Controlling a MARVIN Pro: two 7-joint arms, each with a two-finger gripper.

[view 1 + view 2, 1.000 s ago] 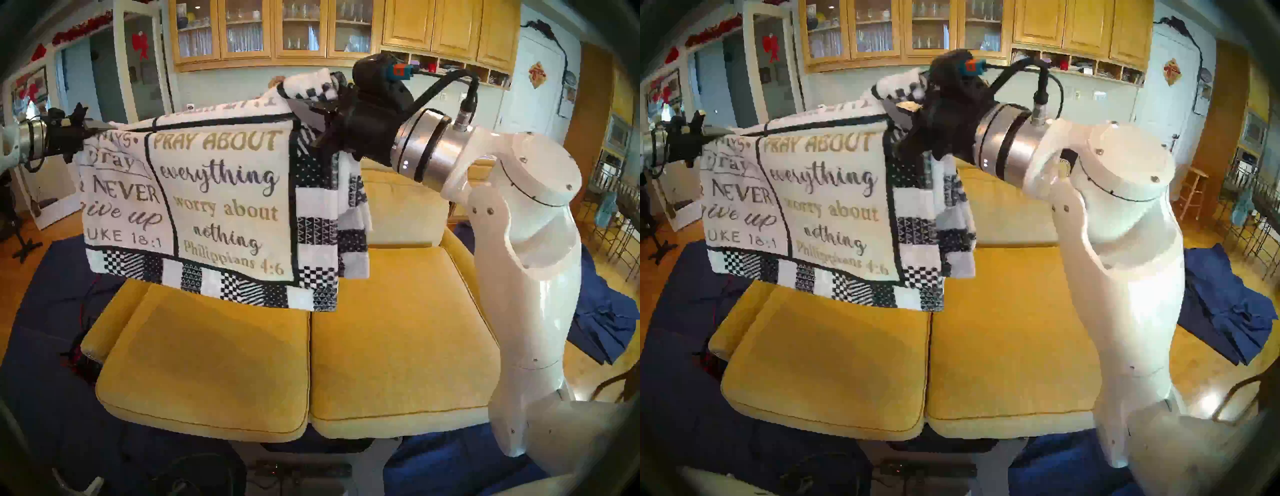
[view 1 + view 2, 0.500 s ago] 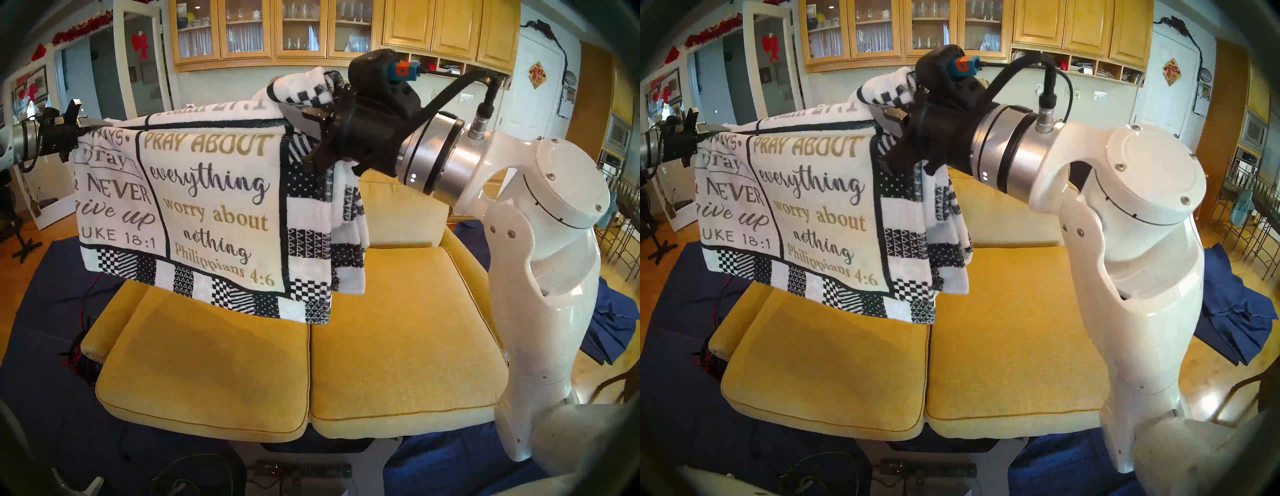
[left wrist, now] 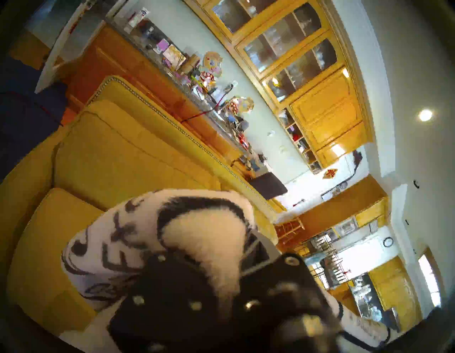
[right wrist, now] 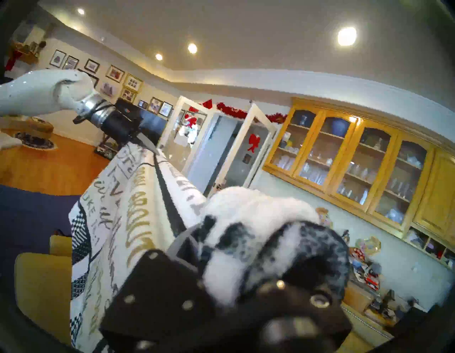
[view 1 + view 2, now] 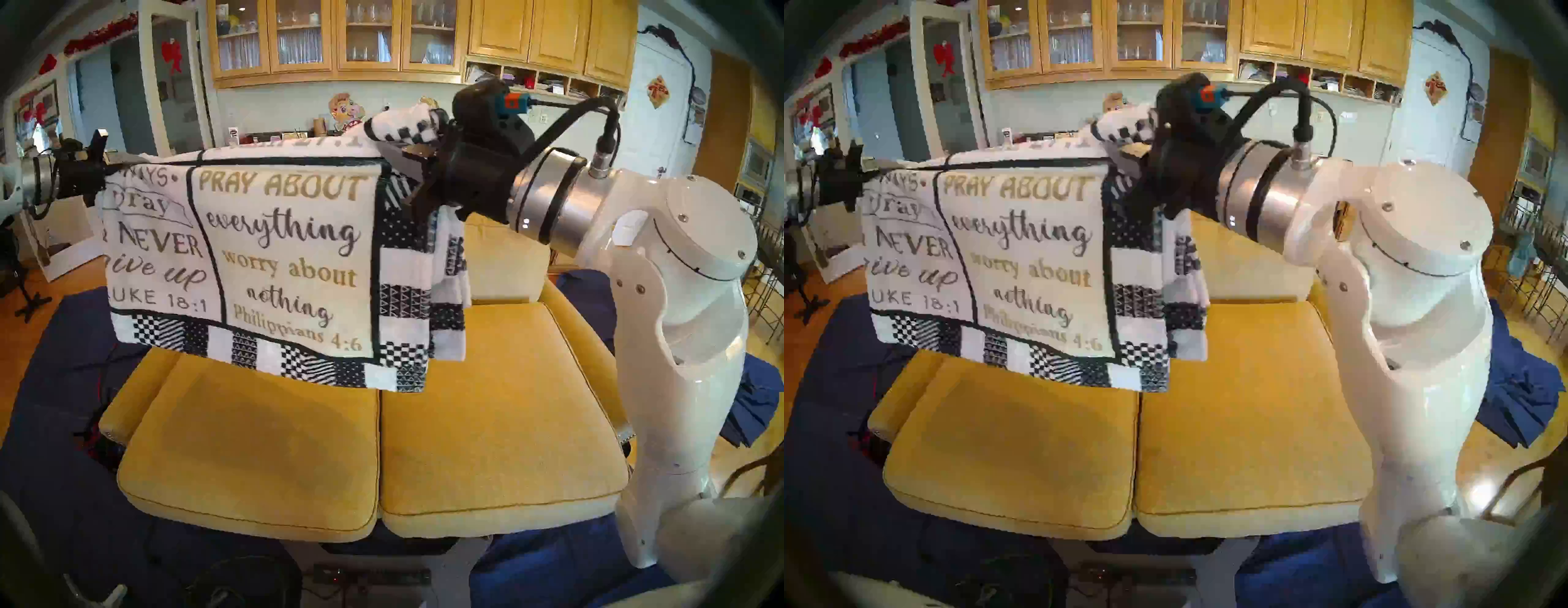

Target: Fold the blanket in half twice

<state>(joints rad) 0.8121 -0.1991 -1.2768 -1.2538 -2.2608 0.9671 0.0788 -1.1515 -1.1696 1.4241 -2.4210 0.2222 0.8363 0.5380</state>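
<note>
Over on the far left of the head view, the left tool (image 5: 112,159) is clamped shut on one end of the blanket's (image 5: 280,254) top edge, pointing roughly level and in toward the middle. From there the blanket runs as a taut horizontal line across to the right tool (image 5: 401,155), which is also pinched shut on its end, with a bunch of checkered border puffed up over the top of it. You can see that fluffy wad right in front of the lens in the right wrist view too.

So the long axis of the thing is basically left-right, strung between the two tools, and the printed panel hangs down from that line. It's in the air above the yellow sofa (image 5: 500,424), bottom border clear of the seat cushions as far as I can tell. There are clearly at least two layers hanging at the right end, so I'd guess one fold is already in.

What matters for the next bit, imo: the blanket sits mostly over the left cushion, and the right tool is much nearer the robot's middle than the left one, which is stretched way out to the side. Bringing the ends together looks like a sideways sweep along that top edge.
</note>
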